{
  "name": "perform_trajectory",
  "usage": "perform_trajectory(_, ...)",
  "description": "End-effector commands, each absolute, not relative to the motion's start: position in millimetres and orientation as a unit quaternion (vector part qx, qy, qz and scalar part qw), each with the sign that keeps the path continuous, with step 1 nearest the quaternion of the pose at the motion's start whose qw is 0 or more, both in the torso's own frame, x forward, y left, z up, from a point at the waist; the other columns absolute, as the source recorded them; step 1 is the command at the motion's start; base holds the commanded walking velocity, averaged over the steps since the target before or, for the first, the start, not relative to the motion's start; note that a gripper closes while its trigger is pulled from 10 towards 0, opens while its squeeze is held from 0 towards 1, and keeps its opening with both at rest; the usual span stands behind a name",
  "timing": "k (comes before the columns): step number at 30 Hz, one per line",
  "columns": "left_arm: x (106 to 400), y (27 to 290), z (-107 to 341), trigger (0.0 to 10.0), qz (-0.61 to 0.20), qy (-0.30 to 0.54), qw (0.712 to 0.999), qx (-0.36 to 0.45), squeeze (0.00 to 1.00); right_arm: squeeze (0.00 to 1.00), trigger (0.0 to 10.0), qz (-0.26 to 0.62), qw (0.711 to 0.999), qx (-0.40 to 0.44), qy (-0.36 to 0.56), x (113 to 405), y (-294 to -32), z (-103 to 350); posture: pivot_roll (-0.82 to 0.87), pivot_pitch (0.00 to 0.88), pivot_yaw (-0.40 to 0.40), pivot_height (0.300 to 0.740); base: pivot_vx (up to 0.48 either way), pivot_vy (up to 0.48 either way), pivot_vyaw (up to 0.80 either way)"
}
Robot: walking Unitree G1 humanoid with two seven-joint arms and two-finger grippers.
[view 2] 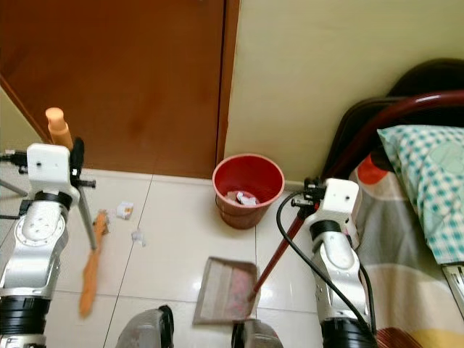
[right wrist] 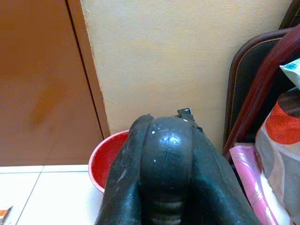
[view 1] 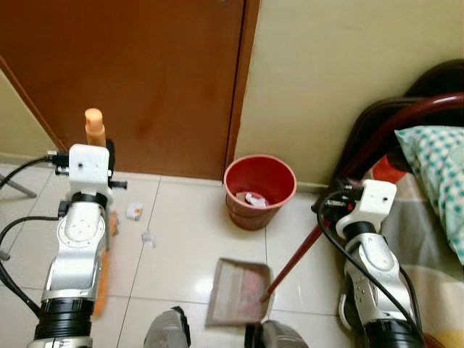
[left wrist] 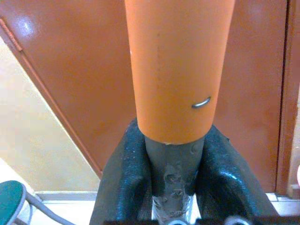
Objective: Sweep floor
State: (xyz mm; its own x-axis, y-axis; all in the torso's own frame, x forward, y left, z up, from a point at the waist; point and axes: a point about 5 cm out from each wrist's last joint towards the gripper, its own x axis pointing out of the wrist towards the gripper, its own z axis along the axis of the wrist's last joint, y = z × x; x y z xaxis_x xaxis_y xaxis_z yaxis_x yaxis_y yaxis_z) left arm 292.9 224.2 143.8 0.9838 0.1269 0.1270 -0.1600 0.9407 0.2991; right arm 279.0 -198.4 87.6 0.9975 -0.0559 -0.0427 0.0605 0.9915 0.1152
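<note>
My left gripper (left wrist: 173, 161) is shut on the grey pole of a broom just below its orange grip (view 1: 94, 125). The broom's orange brush (view 2: 90, 270) hangs down to the tiled floor beside my left arm. My right gripper (view 2: 307, 196) is shut on the long red handle (view 1: 293, 255) of a brown dustpan (view 1: 238, 291), which lies flat on the tiles in front of my feet. Two small paper scraps (view 1: 134, 212) (view 1: 148, 238) lie on the floor between the broom and the dustpan.
A red bin (view 1: 270, 171) with some rubbish inside stands against the cream wall (view 1: 348, 65), right of the brown door (view 1: 145, 72). A bed with a checked pillow (view 1: 438, 170) and a dark curved frame (view 1: 406, 116) closes off the right. Metal legs (view 1: 18, 187) are at the far left.
</note>
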Motion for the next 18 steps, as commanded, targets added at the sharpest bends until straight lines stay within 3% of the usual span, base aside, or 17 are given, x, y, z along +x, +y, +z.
perform_trajectory(1,286,215,162,10.0,0.067,-0.094,0.98,0.16,0.0,0.0,10.0,-0.037,0.998,0.057,0.008,278,-203,93,0.03,0.142,-0.063,0.74,0.0,0.296,0.0)
perform_trajectory(6,266,187,167,10.0,0.043,-0.105,0.984,0.137,0.0,0.0,10.0,-0.034,0.998,0.057,0.004,283,-199,93,0.05,0.125,-0.063,0.74,0.0,0.299,0.0)
perform_trajectory(18,261,172,170,10.0,0.021,-0.101,0.985,0.136,0.0,0.0,10.0,-0.041,0.998,0.058,0.003,288,-197,91,0.07,0.091,-0.055,0.74,0.0,0.312,0.0)
